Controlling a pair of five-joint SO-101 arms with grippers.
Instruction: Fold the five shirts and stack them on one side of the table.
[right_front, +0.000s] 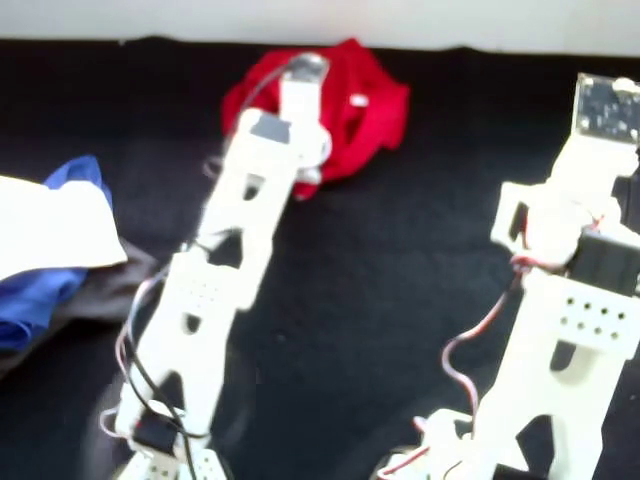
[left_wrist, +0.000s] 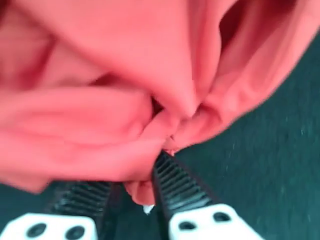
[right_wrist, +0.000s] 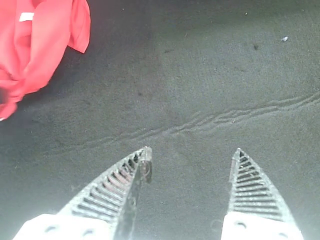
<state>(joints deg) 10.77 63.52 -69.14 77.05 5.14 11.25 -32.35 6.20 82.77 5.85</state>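
Left arm (right_front: 230, 270): was white plastic, its links cut with slots and a grid of small holes; black, red and white cables (right_front: 140, 390) ran near its base; left gripper (left_wrist: 132, 172) had black ribbed fingers (left_wrist: 176, 185) on white mounts, two dark screw holes apiece.

Right arm (right_front: 565, 320): was white; carried a black servo block (right_front: 605, 262), a red wire (right_front: 480, 330) and a bluish circuit board (right_front: 607, 108); right gripper (right_wrist: 192, 152) had pale, ribbed triangular fingertips (right_wrist: 117, 187).
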